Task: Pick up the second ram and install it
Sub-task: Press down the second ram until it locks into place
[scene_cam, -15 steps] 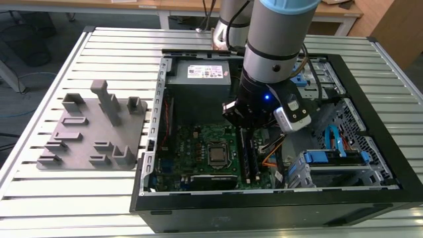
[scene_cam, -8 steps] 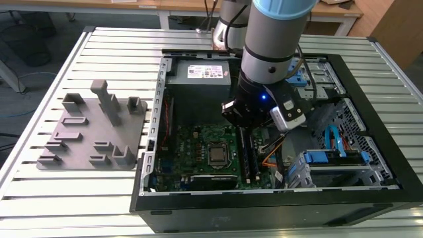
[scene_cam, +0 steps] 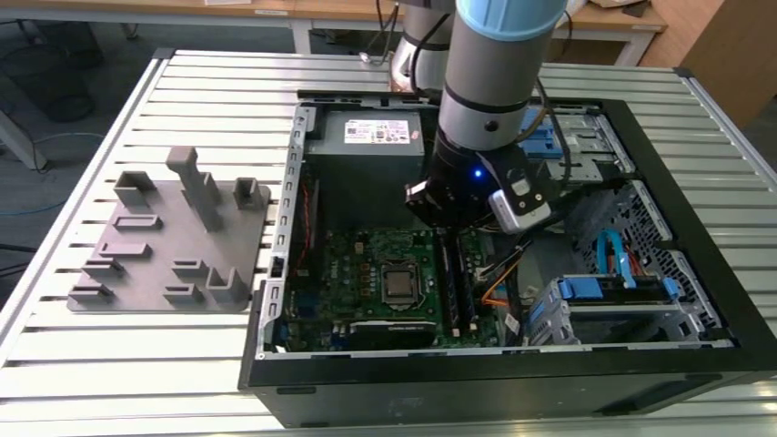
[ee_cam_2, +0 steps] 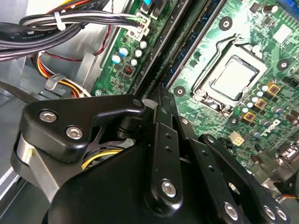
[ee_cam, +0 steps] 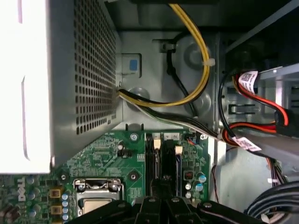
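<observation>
**End effector down at the memory slots, pinched together**

Sits low inside the open computer case [scene_cam: 680, 273], end effector [ee_cam_2: 161, 99] drawn together to a narrow tip with nothing visibly clamped between. Meets the far end of the long black memory slots [ee_cam_2: 180, 56] at that tip. Close to the tip, lying along one slot: a slim bluish strip, judged to be the second ram [ee_cam_2: 200, 32], down in the slot rather than carried. Cannot tell whether fully seated or whether the tip actually touches it.

Could go wrong from here, as a judgement: pressing off-centre at one end and tilting the stick, leaving it half seated or straining the slot; sliding off the thin edge onto the green motherboard [ee_cam_2: 219, 44]; snagging the bundled cables [ee_cam_2: 70, 21] close beside the end effector.

A little further out to one side of the slots: the CPU socket [ee_cam_2: 233, 77]. Behind the end effector: the grey power supply [scene_cam: 364, 137].

Arm [scene_cam: 492, 82] near vertical, wrist pointing straight down into the case. Well away outside the case, on the slatted worktop [scene_cam: 182, 364]: a grey holder fixture [scene_cam: 170, 246].
</observation>
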Robot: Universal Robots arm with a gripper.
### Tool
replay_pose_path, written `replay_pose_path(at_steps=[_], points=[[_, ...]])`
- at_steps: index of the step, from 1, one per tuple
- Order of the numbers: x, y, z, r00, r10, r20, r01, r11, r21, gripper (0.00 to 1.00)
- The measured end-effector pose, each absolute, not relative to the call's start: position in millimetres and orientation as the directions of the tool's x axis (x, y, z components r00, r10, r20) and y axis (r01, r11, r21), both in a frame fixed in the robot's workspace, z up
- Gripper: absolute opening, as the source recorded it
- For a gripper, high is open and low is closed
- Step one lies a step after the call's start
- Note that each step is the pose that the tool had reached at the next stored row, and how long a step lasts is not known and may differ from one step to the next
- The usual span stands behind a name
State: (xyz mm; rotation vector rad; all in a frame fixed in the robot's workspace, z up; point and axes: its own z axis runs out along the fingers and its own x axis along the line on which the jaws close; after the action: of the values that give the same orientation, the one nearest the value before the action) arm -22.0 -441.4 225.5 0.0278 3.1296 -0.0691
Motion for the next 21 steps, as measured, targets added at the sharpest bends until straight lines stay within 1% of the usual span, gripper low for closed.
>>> replay_pose_path(at_steps=[14, 21], points=[[-22.1, -438.8, 216.2, -1.000, 0.017, -0.011, 0.018, 0.999, -0.045, 0.11], [-22.1, -440.1, 229.1, -1.000, 0.017, -0.012, 0.018, 0.999, -0.044, 0.11]])
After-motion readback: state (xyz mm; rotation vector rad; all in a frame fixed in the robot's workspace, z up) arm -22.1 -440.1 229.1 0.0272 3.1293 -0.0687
